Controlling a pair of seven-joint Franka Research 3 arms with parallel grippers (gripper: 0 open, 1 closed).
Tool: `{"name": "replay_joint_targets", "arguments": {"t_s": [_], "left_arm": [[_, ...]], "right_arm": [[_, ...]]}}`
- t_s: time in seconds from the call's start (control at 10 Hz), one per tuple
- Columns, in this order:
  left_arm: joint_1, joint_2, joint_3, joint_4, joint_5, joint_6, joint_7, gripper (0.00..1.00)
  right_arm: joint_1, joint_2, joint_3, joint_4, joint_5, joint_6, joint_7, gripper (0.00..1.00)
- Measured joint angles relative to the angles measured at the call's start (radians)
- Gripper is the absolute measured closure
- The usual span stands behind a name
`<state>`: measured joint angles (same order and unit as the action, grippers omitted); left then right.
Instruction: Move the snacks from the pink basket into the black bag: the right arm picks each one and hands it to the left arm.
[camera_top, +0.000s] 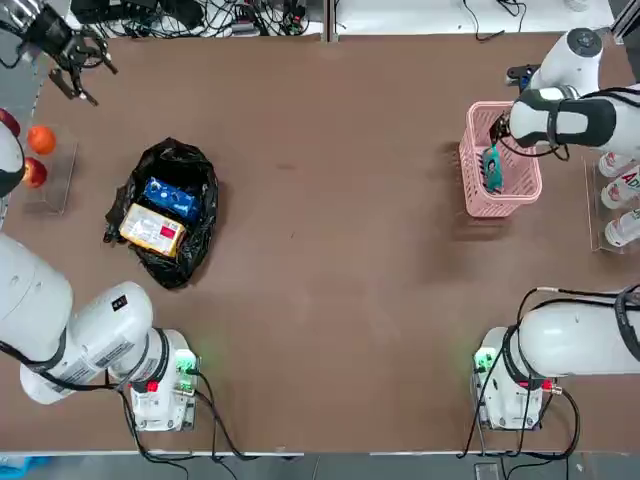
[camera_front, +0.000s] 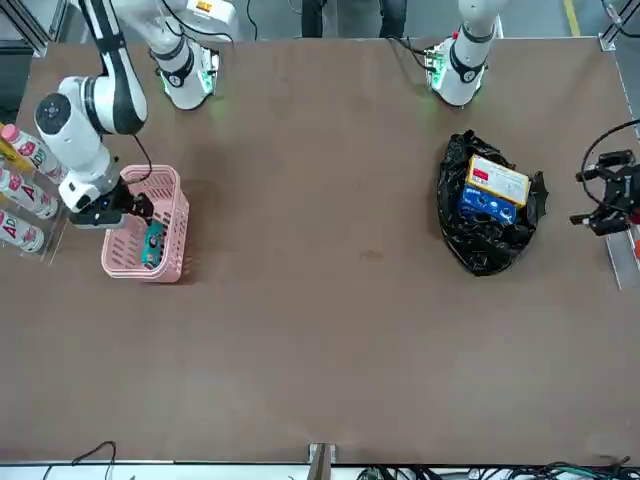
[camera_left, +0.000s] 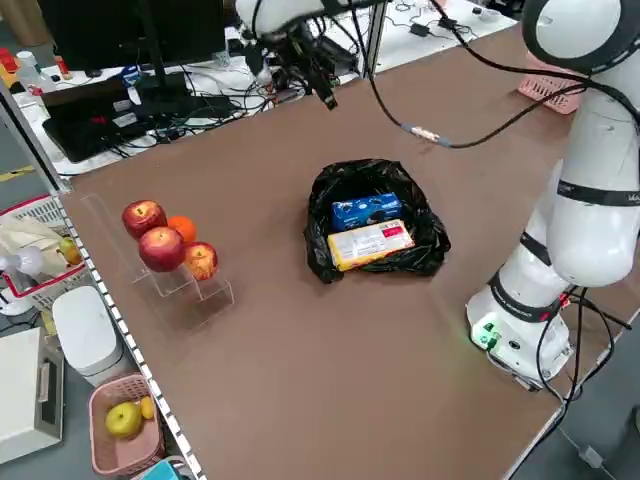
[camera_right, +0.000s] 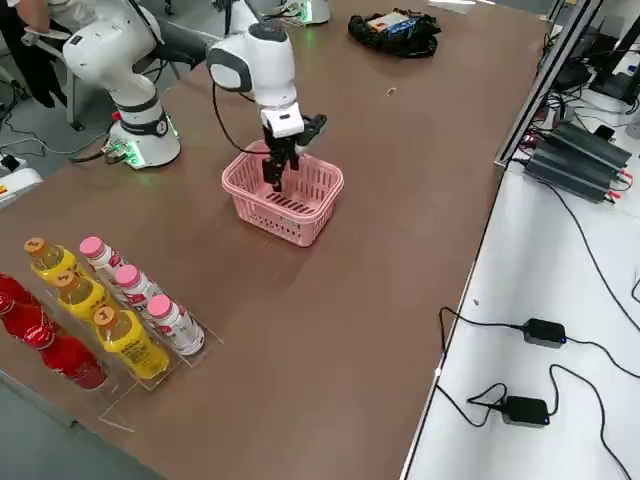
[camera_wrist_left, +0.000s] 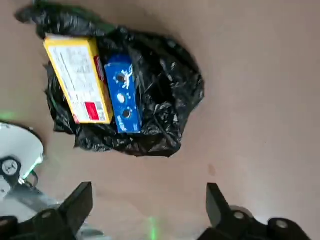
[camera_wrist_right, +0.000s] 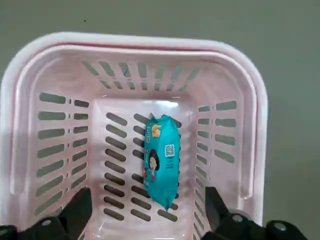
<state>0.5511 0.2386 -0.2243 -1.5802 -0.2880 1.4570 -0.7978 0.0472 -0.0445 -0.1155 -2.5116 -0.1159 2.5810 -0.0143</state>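
Note:
The pink basket (camera_top: 500, 207) stands at the table's right side with one teal-green snack (camera_top: 492, 168) lying in it. My right gripper (camera_top: 503, 128) hangs open just above the basket's far end; in the right wrist view the teal snack (camera_wrist_right: 161, 160) lies on the basket (camera_wrist_right: 135, 42) floor between the spread fingers. The black bag (camera_top: 180, 265) sits at the left, holding a blue packet (camera_top: 172, 198) and a yellow-orange packet (camera_top: 152, 230). My left gripper (camera_top: 75, 60) is open and empty at the far left corner, well away from the bag (camera_wrist_left: 165, 90).
A rack of bottles (camera_top: 620, 190) stands beyond the basket at the right edge. An orange and red apples (camera_top: 38, 155) sit on a clear stand at the left edge. Cables run along the far edge. Both arm bases occupy the near corners.

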Motion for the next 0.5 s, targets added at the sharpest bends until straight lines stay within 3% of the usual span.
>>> {"name": "replay_joint_targets", "arguments": {"t_s": [0.2, 0.5], "left_arm": [[-0.016, -0.002, -0.086, 0.094, 0.117, -0.05, 0.015, 0.0], [-0.096, -0.008, -0.083, 0.158, 0.154, -0.071, 0.095, 0.0]], "right_arm": [[0.0, 0.047, 0.001, 0.0, 0.0, 0.021, 0.0, 0.02], [0.0, 0.085, 0.003, 0.0, 0.0, 0.051, -0.001, 0.09]]}}
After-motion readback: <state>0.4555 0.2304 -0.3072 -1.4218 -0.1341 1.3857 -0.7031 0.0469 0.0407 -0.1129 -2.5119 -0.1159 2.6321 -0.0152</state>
